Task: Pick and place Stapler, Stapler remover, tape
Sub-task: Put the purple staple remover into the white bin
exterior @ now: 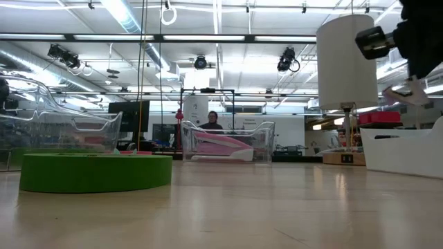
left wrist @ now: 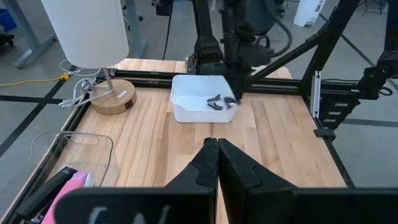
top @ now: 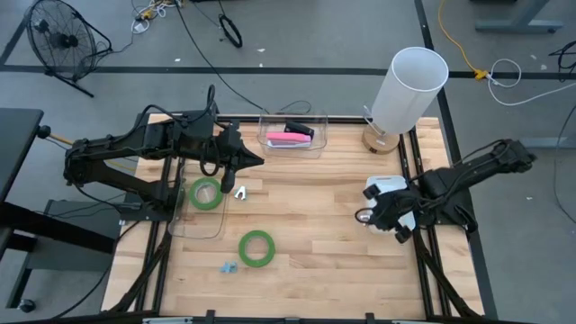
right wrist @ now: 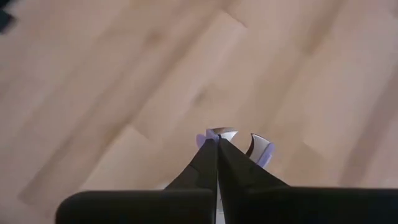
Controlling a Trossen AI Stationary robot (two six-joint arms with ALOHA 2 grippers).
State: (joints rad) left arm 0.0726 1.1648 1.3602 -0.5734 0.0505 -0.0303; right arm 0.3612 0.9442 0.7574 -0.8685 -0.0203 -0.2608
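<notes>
The right claw (right wrist: 217, 140) is pinched on a stapler remover (right wrist: 239, 142) above the desk (top: 324, 198), near the white bin (top: 385, 189); next it needs carrying over and releasing. The left claw (top: 255, 162) hangs closed, empty. Two green tape rolls (top: 256, 247) show; one pink stapler (top: 286, 137) sits in a clear tray (top: 317, 149).

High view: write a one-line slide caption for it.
Two green tape rolls on a wooden table, a pink stapler in a clear tray, both arms shut-gripped at either side.

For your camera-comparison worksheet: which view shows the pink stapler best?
The high view: the pink stapler lies whole in its clear tray. The low view shows it side-on through the tray wall; the left wrist view catches one end; the right wrist view misses it.
</notes>
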